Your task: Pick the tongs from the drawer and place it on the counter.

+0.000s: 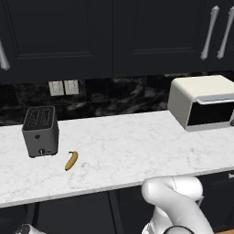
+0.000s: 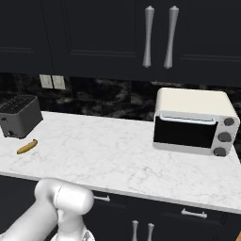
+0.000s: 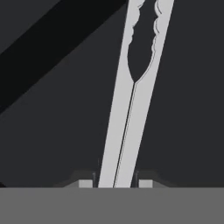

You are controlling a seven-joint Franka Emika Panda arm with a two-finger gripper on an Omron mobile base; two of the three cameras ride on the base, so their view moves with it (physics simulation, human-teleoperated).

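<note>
Dark grey toaster [image 1: 40, 131] sits near the left end of the worktop, toward its back edge. Just beside it, closer to the front edge, a yellow banana [image 1: 71, 160] lies flat, apart from the toaster. Over at the right end, a cream toaster oven [image 2: 194, 121] with a dark glass door. Behind, two pale wall sockets [image 1: 63, 87]; above, black cabinet doors with silver handles [image 2: 159, 36].

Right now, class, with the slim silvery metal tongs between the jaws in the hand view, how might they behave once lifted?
The slim silvery metal tongs look thin and rigid, so probably stiff and light. Their smooth metal arms may slip or pivot, since the gripper seems to meet them on a narrow stretch, with the scalloped tips far ahead. The two arms lie nearly together, so squeezing probably gives little.
</note>
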